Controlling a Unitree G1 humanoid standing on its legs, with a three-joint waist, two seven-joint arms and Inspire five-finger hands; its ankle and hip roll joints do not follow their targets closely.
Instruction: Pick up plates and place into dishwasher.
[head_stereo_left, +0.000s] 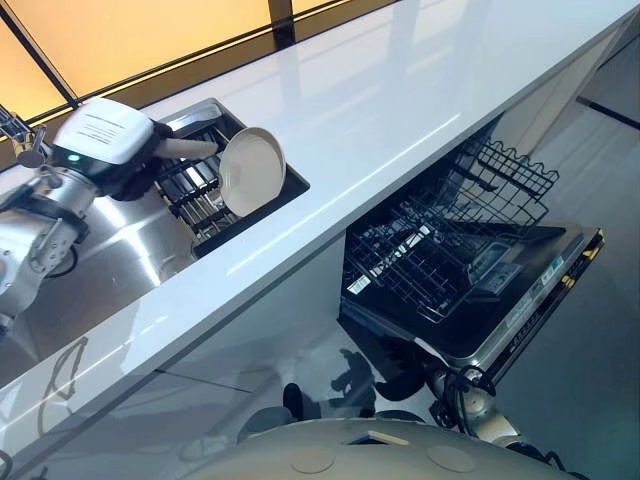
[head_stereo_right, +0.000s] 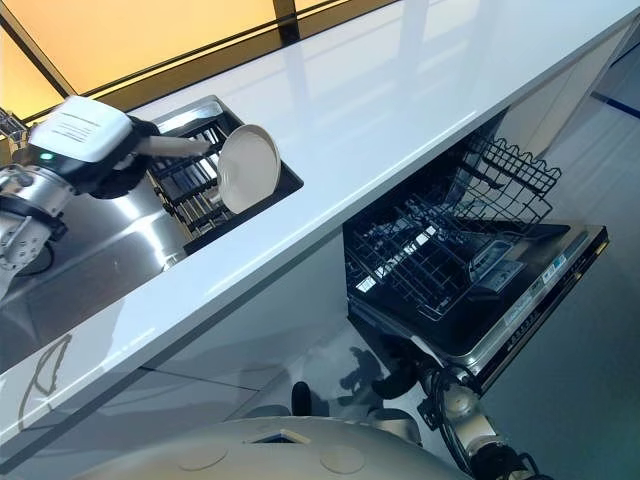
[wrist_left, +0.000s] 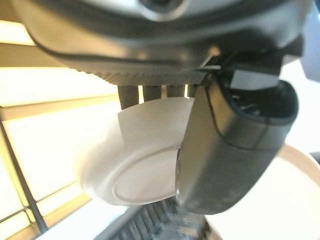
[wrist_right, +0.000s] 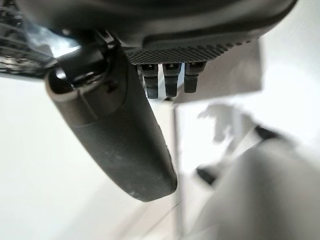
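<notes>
Left hand (head_stereo_left: 125, 165) stretched out from bent silver-grey arm, thumb (wrist_left: 220, 150) closed against fingers (wrist_left: 150, 92), pinching. Right hand (wrist_right: 150, 55) hanging low, thumb beside straight, loose fingers, gripping nothing.

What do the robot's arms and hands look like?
The arms are silver-grey metal. The left hand is dark, with a white smooth cover on its back and a small green light. The right hand is dark too, with a textured palm, a thick rounded thumb and slim fingers.

Kitchen, long white countertop (head_stereo_left: 400, 110), steel sink (head_stereo_left: 120, 260) with drying rack (head_stereo_left: 195, 190), open dishwasher (head_stereo_left: 470, 270) below
</notes>
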